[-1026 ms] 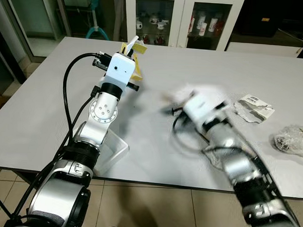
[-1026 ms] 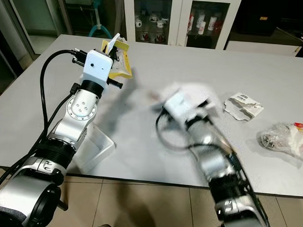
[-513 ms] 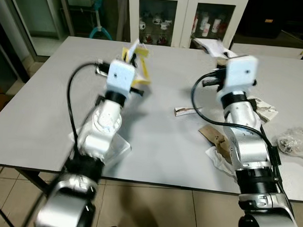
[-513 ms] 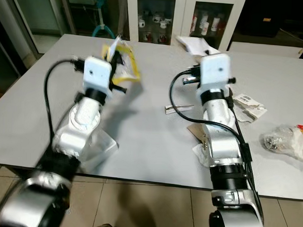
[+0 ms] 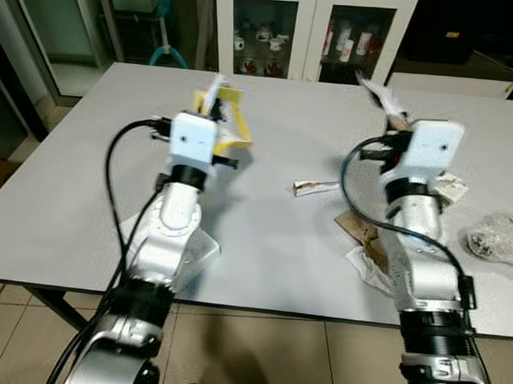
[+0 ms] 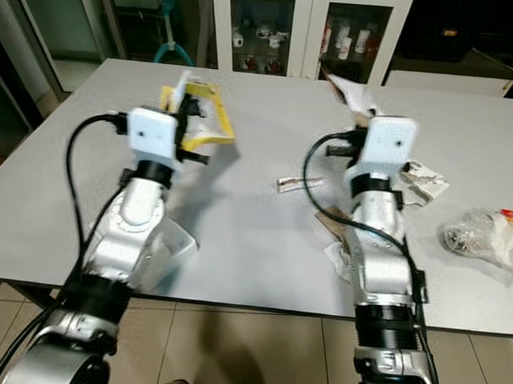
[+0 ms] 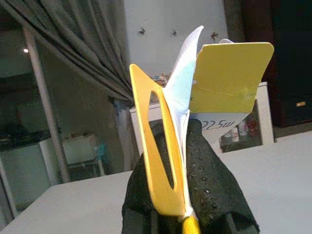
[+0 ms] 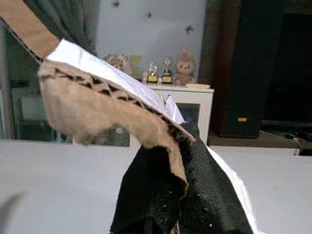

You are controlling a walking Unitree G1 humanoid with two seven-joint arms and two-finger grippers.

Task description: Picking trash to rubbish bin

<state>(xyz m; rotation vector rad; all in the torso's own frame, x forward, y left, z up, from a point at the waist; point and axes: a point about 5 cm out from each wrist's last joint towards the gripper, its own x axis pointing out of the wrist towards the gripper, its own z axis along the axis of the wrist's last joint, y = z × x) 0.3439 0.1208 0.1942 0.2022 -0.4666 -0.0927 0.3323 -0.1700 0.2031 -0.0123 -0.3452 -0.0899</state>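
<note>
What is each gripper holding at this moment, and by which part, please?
The left gripper pinches a yellow and white paper package by its lower edge. The right gripper clamps a torn piece of cardboard with white paper by its lower end.

The yellow packaging [image 7: 229,78] seemingly reads "22.5w".

Between my two arms the table [image 5: 263,234] is bare, except a small wrapper [image 5: 316,187] lying mid-table. My right side is crowded: torn cardboard [image 5: 360,229] and white scraps [image 5: 363,265] beside my right forearm, a paper piece [image 5: 449,189] beyond, a plastic bag [image 5: 495,236] at the edge. My left: open grey tabletop past the clear plastic container.
</note>
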